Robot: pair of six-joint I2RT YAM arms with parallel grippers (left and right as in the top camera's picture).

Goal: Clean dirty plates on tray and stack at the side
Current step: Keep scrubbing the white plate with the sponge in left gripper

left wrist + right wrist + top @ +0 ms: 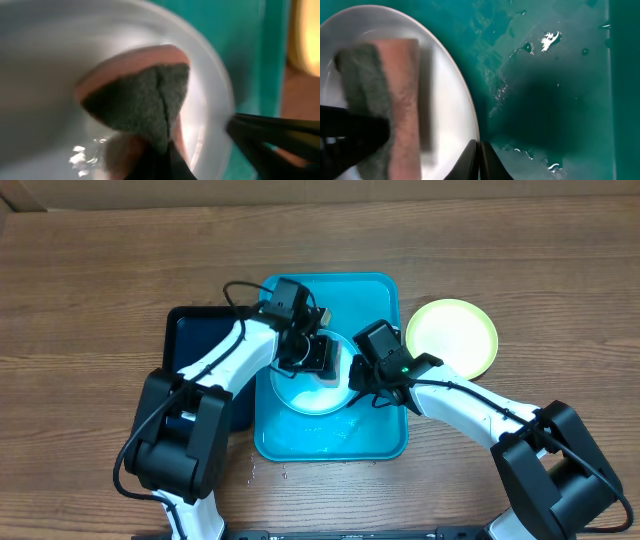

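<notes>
A light cyan plate (318, 396) with a whitish centre lies on the bright cyan-blue tray (380, 442). My left gripper (318, 360) is shut on a pink sponge with a dark green scouring face (145, 100) and presses it on the plate (40, 60). My right gripper (356, 386) is shut on the plate's right rim (470, 125), with the sponge (385, 95) showing in the right wrist view. A yellow-green rimmed plate (452, 336) lies on the table right of the tray. No further plate is in view.
A smaller black tray (195, 345) lies left of the blue tray, partly under my left arm. Water drops and puddles lie on the blue tray's floor (545, 45). Bare wooden table (100, 280) surrounds both trays.
</notes>
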